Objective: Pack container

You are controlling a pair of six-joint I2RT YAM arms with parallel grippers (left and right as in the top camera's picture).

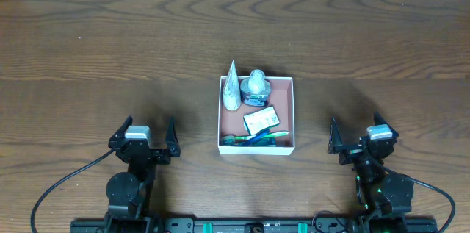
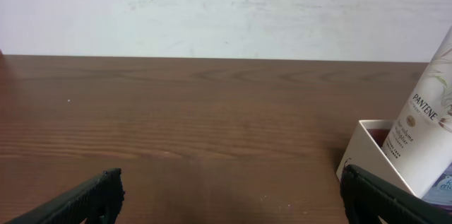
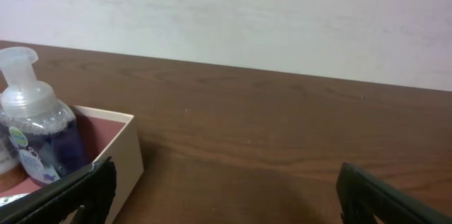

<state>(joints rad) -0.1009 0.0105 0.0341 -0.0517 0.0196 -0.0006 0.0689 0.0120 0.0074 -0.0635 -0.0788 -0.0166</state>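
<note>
Overhead alone shows toothbrushes (image 1: 253, 139) in container (image 1: 256, 150); left wrist reads Pantene on tube (image 2: 424, 132). Left gripper (image 1: 145, 131), right gripper (image 1: 358, 134): fingers spread wide, touching nothing.

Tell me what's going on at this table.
Nothing is being handled right now. The left tool and right tool sit open on either side of the box, apart from it. The box already holds a white tube, a pump bottle, a small packet and toothbrushes.
</note>
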